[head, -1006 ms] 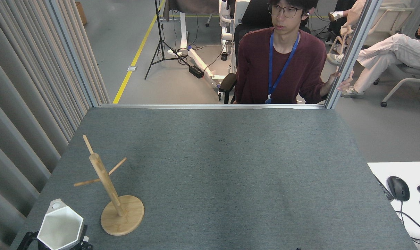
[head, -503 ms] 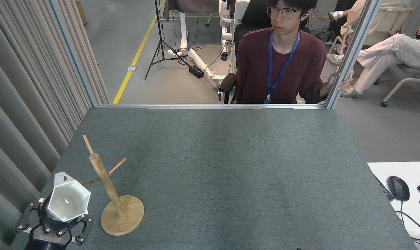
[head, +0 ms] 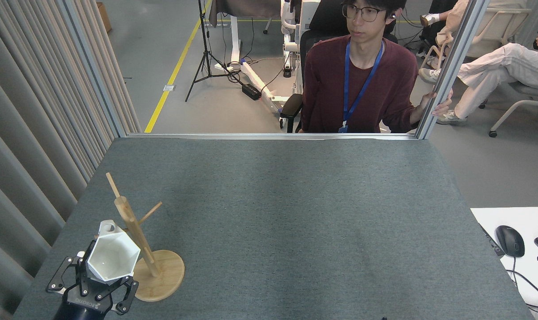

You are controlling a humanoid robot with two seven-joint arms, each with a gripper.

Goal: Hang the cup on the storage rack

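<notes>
The white faceted cup (head: 112,258) is held up near the table's front left, its hexagonal mouth facing me and its pierced tab handle (head: 107,228) pointing away. My left gripper (head: 101,282) is shut on the cup from below, its black fingers hugging the angular sides. The bamboo storage rack (head: 138,240) stands just right of the cup on its round disc base (head: 162,275). The cup overlaps the left peg, so that peg is mostly hidden behind it. The cup's right side lies very close to the post; whether they touch cannot be told. My right gripper is out of view.
A person in a dark red top (head: 362,80) sits beyond the table's far edge behind a metal frame (head: 269,135). Curtains (head: 33,133) line the left side. A white desk with a black mouse (head: 510,240) sits at the right.
My left gripper has carried the cup up and to the right, from the front left corner to right beside the rack's post. The handle now sits by the left peg.
</notes>
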